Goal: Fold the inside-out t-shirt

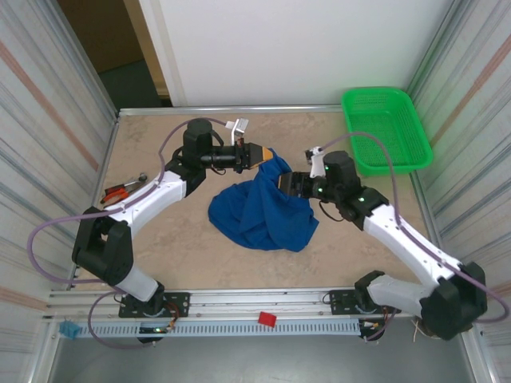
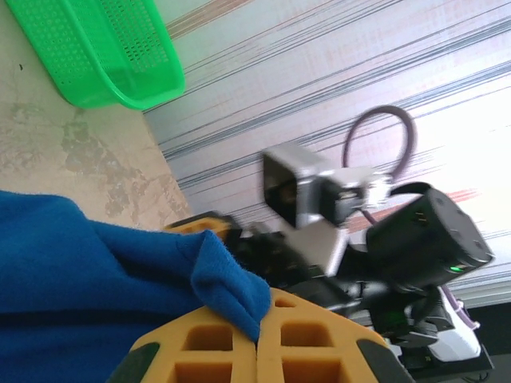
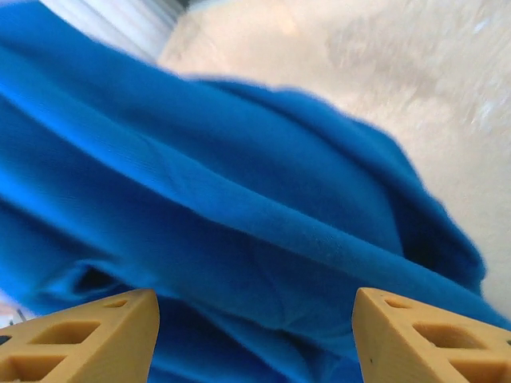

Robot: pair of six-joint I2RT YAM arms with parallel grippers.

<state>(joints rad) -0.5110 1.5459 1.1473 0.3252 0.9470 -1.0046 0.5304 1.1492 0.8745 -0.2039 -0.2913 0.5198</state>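
Note:
The royal-blue inside-out t-shirt (image 1: 263, 206) hangs in a bunched drape in the middle of the table, its lower part resting on the surface. My left gripper (image 1: 266, 153) is shut on a corner of the t-shirt (image 2: 227, 287) and holds it up from the upper left. My right gripper (image 1: 281, 183) stands open at the shirt's right side, its yellow fingertips (image 3: 96, 331) wide apart with blue cloth (image 3: 239, 215) right in front of them. No lettering shows.
A green mesh basket (image 1: 387, 130) sits at the table's back right corner. Red-handled pliers (image 1: 121, 191) lie at the left edge. Metal walls enclose both sides of the table (image 1: 184, 247).

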